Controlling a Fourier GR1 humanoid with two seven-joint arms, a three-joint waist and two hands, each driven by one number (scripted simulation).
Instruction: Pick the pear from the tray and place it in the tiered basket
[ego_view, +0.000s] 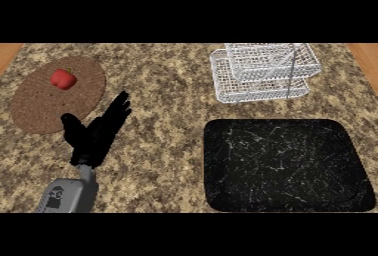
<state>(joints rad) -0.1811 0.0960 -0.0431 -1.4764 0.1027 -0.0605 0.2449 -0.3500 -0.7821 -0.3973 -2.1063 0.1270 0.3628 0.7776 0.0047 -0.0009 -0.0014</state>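
No pear shows anywhere: the black tray (288, 167), near right on the counter (162, 90), lies bare, its dark marbled surface carrying nothing, and the tiered basket (264, 72) just beyond it at far right looks empty too, as far as its white wire mesh lets one judge. The one piece of produce in sight is a single small red fruit with a green stem (64, 78), apple- or pepper-like, which sits on a round brown woven mat (44, 107) at far left, well apart from the tray. One robot hand, the left (96, 132), stands just beside the mat's near right edge, its fingers straight and spread, holding nothing; it seems to be resting upright rather than working. The right hand is out of sight. So: one tray, one basket of two stacked tiers, one mat, one fruit, one visible hand.
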